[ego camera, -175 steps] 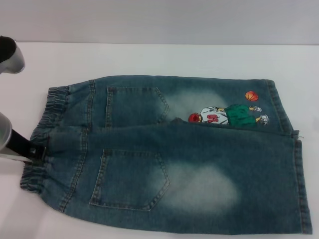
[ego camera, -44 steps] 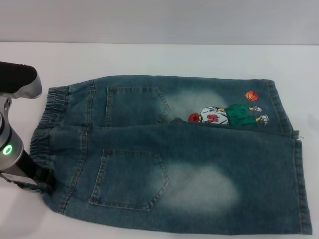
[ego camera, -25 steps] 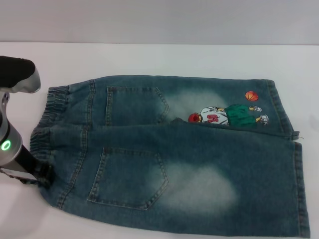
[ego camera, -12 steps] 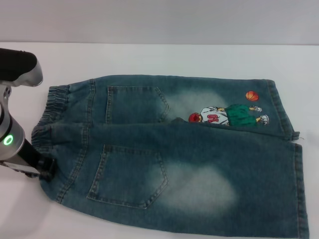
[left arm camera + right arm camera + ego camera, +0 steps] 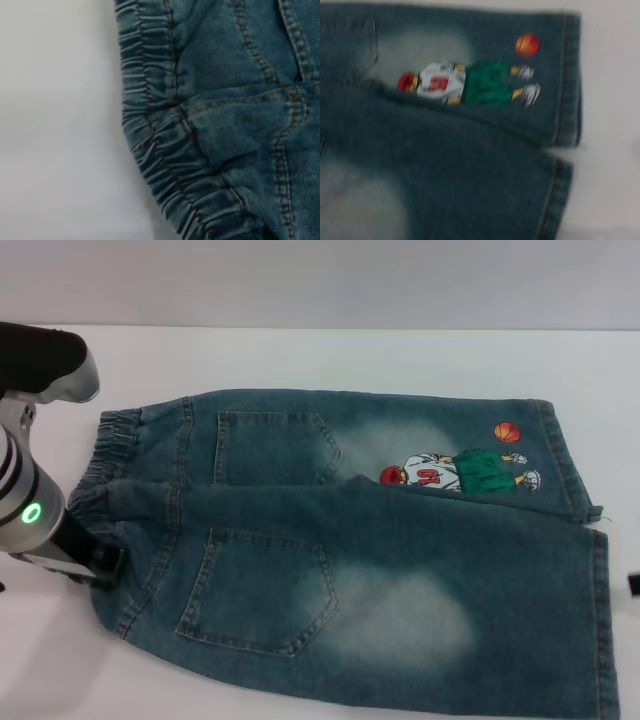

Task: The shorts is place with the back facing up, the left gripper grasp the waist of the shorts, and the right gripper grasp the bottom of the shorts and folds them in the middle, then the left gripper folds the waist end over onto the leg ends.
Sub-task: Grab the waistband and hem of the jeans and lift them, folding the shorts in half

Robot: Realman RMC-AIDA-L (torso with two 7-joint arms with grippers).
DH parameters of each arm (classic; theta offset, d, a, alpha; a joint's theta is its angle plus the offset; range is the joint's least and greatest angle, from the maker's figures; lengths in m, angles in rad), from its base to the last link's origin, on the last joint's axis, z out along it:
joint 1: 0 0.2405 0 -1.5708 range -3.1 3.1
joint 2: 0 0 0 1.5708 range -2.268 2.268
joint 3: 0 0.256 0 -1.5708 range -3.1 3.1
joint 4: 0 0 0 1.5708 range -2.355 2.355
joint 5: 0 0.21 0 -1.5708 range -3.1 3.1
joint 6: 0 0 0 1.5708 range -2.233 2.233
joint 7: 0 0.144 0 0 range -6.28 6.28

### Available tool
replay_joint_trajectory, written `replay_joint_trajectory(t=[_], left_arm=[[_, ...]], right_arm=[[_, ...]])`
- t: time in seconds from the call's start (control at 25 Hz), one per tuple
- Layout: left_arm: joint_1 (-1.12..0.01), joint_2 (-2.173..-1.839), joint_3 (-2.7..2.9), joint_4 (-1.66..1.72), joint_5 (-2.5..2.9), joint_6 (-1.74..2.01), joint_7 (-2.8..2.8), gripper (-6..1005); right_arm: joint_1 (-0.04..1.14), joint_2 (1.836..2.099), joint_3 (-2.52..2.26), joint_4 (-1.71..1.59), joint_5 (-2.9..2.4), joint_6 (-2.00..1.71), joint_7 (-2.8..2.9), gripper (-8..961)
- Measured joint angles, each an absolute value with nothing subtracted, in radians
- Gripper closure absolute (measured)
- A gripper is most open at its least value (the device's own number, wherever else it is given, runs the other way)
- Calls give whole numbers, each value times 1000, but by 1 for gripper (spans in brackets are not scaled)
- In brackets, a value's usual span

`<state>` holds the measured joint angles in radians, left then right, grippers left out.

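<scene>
Head view shows the shorts (image 5: 370, 550) lying flat on the white worktop (image 5: 330, 355), back up, not yet folded, the two legs side by side, with the waist (image 5: 105, 475) toward the robot's left and the leg ends (image 5: 585, 540) toward its right. The left gripper (image 5: 100, 568) sits at the near corner of the waist, its black tip touching the gathered band; whether the jaws are clamped on the cloth or merely resting against it cannot be told. Of the right gripper (image 5: 634, 584) only a dark sliver shows at the picture's edge, just off the leg hems, and its jaws cannot be judged either.

The cloth is washed denim, blue with pale faded patches, two stitched back pockets and a small basketball-player print (image 5: 460, 472). It looks fairly thick and should feel limp yet weighty: it will drape and sag between held points, not keep its shape, and its rough weave should offer good grip, not slip. In the left wrist view the waist (image 5: 160, 150) is a ruffled elastic band with rows of orange stitching, bulky and springy, likely the firmest place to pinch, since several layers are bunched there. The right wrist view shows the bottom of the shorts (image 5: 567, 80) as flat, straight, double-stitched hems lying side by side with a gap between them; a hold there should probably catch both layers near a corner, or the lower layer may be left behind. Nothing here is fragile.
</scene>
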<state>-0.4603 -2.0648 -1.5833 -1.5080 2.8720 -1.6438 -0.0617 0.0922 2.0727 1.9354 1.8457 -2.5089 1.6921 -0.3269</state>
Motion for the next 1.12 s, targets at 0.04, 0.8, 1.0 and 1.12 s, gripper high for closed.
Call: replay_joint_trajectory(t=[0.04, 0.8, 1.0, 1.12], left_arm=[[-460, -2065, -1577, -1507, 2872, -1638, -64, 689], [-454, -2066, -1537, -1502, 2859, -1621, -91, 759], [-451, -2066, -1537, -1505, 2859, -1615, -91, 762], [-451, -2066, -1537, -1503, 2859, -1614, -91, 763]], right_arm=[[86, 2073, 1928, 1837, -2506, 1691, -329, 262], [28, 2076, 1867, 1769, -2440, 1705, -316, 260], [13, 2076, 1862, 1764, -2443, 1703, -315, 260], [12, 2077, 1859, 1748, -2440, 1701, -314, 260]])
